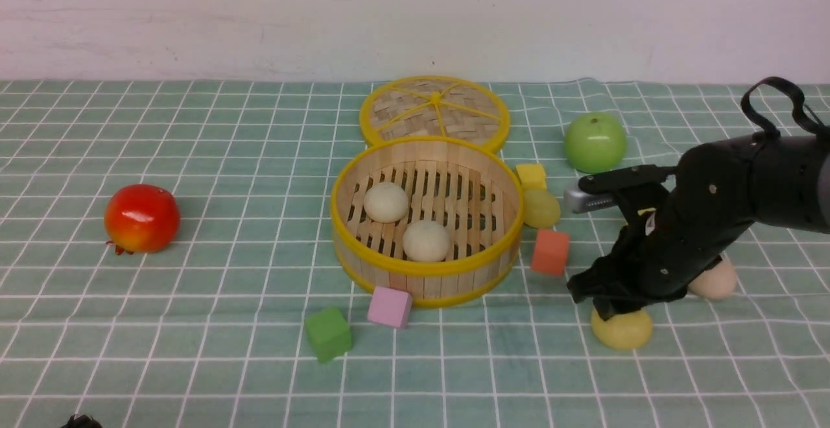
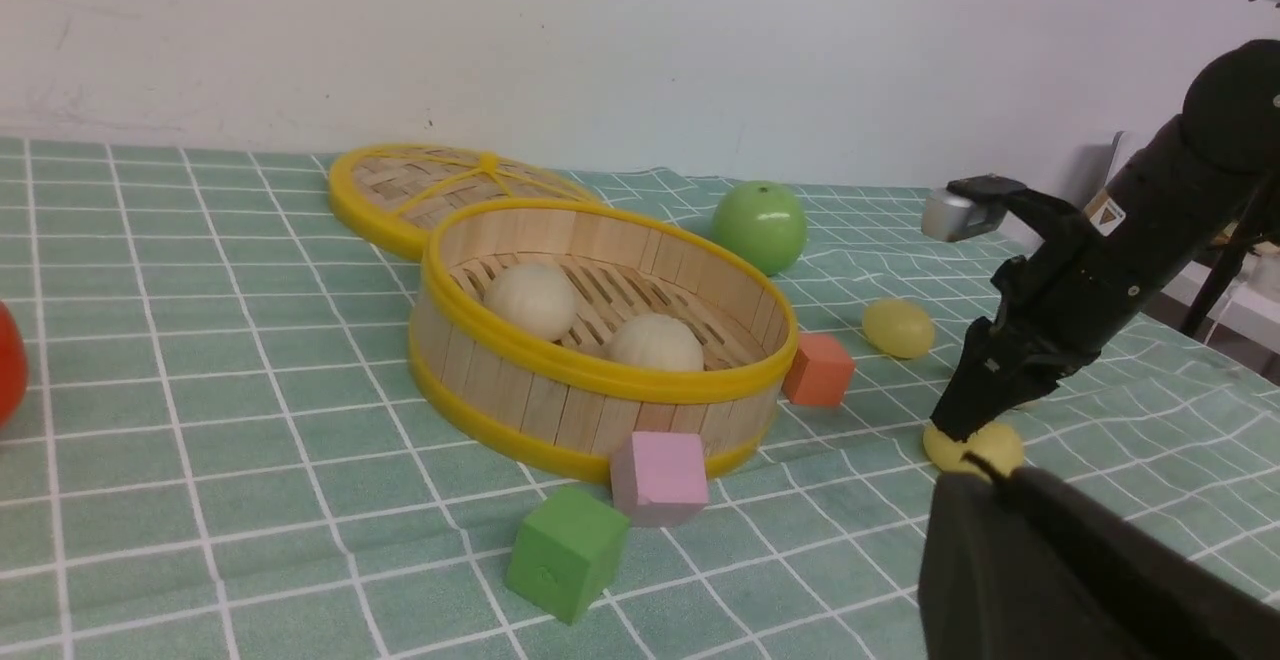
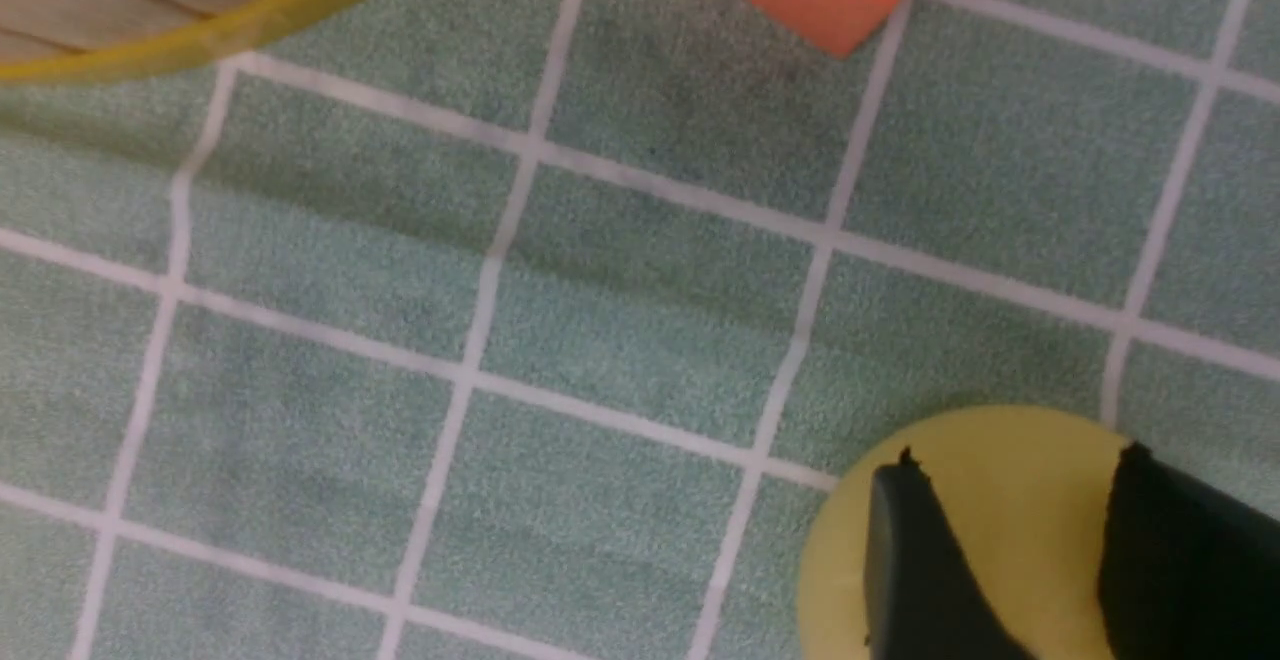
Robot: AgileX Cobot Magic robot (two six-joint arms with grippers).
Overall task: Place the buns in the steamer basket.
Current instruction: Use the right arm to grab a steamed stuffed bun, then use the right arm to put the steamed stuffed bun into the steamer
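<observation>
**Item:** pale yellow bun [image 1: 622, 331], lying on the worktop [image 1: 194, 350] toward its near right corner, well in from both edges

**Handling (judged):** a small smooth dome, most likely light. The curved skin is apt to slip out of a pinch taken high. Softness cannot be told. A hold is best taken low across the widest girth, not on the crown

**Right fingers** [image 3: 900, 560]: apart, set over the top of this bun, with yellow showing between them. They are not clamped on it, and contact cannot be told

**Left fingers** [image 2: 1050, 560]: seen only as one dark mass with no gap, so taken as together. Nothing is held, and they are placed by the near left corner

**Other buns**
- far beige bun [image 1: 386, 202] and near beige bun [image 1: 426, 240], on the slatted floor of the steamer basket [image 1: 447, 280] at mid worktop
- second pale yellow bun [image 1: 541, 208], just beside the basket's right wall and below the yellow cube [image 1: 531, 176]
- third beige bun [image 1: 716, 282], partly hidden behind the right arm [image 1: 746, 181], toward the right edge
- a sixth, pale yellow, is partly hidden behind the right gripper

**Room (judged)**
- The orange cube [image 1: 550, 252] stands between the item and the basket wall
- The rim is raised, so a lift over both would be needed
- The right and far parts of the floor are open
- The pink cube [image 1: 390, 307], against the near wall, is off that line
</observation>
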